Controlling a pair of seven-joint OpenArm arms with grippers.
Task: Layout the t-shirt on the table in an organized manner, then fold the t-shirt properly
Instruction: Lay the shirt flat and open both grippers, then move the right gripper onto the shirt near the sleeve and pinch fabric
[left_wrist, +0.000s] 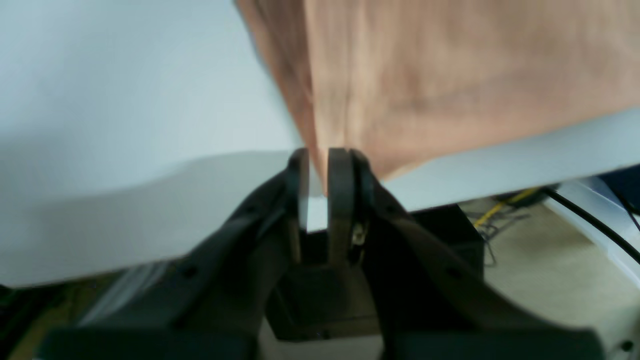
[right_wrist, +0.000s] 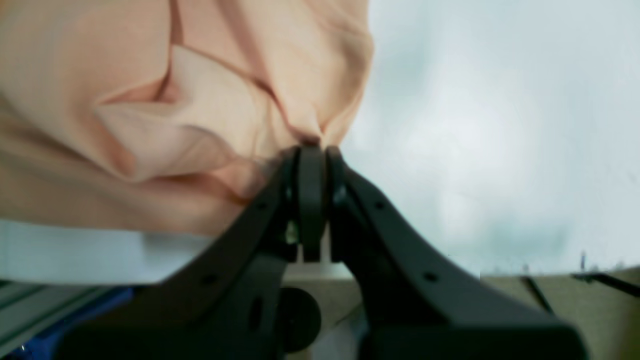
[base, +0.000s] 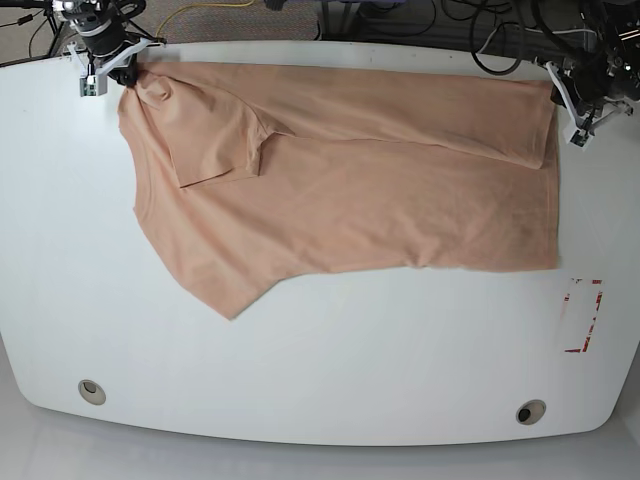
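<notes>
The t-shirt (base: 350, 190) lies spread on the tabletop (base: 320, 370) w/ its far edge folded over; right tool (right_wrist: 312, 150) is clamped on a bunched shoulder corner at the far edge, left tool (left_wrist: 320, 160) pinched on the opposite far corner. Risk: both grips are thin pinches at the cloth's very edge, so uneven pull btwn arms could slip a corner out. A sleeve (base: 215, 150) lies doubled over the body & could get trapped in the fold.

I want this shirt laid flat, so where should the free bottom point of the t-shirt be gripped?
Probably pinch the t-shirt at its pointed flap, coming from the near table edge: that tip lies loose, away from both pincers.
</notes>
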